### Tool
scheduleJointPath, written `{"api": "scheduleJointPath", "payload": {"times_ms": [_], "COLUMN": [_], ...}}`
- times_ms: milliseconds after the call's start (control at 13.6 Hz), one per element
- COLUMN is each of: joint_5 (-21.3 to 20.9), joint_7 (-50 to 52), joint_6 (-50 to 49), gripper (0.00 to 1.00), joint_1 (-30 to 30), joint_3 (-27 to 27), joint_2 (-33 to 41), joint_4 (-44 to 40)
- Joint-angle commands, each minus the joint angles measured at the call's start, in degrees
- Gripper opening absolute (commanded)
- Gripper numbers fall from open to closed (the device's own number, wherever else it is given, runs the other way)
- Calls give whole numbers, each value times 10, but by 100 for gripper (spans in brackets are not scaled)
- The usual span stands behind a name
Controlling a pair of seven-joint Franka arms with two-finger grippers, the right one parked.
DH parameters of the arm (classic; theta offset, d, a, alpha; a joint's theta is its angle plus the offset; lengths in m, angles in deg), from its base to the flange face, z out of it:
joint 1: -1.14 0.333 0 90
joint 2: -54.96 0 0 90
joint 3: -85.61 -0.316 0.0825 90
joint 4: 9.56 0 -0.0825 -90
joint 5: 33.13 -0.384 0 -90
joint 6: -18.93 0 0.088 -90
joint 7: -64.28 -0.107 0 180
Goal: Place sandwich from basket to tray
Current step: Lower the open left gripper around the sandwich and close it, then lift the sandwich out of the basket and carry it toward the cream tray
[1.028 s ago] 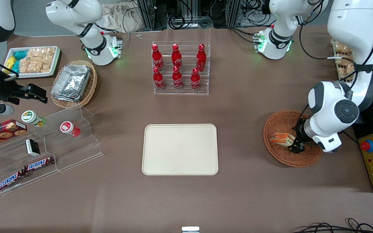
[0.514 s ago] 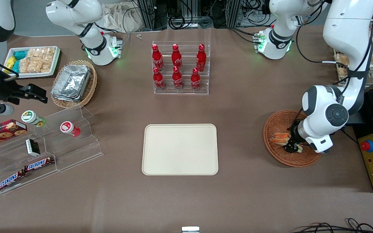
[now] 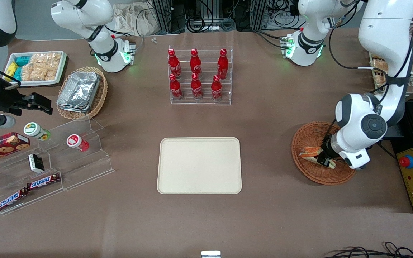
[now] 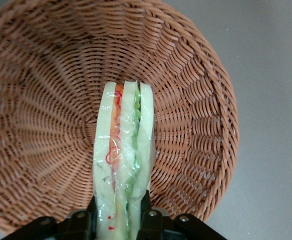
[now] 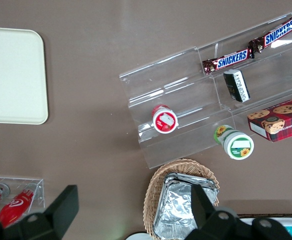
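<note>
Cream tray [image 3: 199, 165] is seen bare. Over the basket [image 3: 308, 138], the sandwich [image 4: 122, 165] is squeezed between the gripper [image 4: 117, 220] fingers (bread is soft and light, so it should be held gently by its flat sides).
</note>
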State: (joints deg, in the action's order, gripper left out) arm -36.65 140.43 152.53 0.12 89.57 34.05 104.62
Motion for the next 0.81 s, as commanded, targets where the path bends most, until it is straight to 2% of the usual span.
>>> {"api": "scheduleJointPath", "payload": {"times_ms": [0, 440, 734], "joint_5": [-14, -4, 17], "joint_7": [14, -12, -126], "joint_6": [-92, -370, -440], "gripper": [0, 0, 0], "joint_1": [-4, -10, -10], "joint_3": [8, 40, 48], "joint_2": [51, 68, 70], "joint_4": [-26, -236, -295]}}
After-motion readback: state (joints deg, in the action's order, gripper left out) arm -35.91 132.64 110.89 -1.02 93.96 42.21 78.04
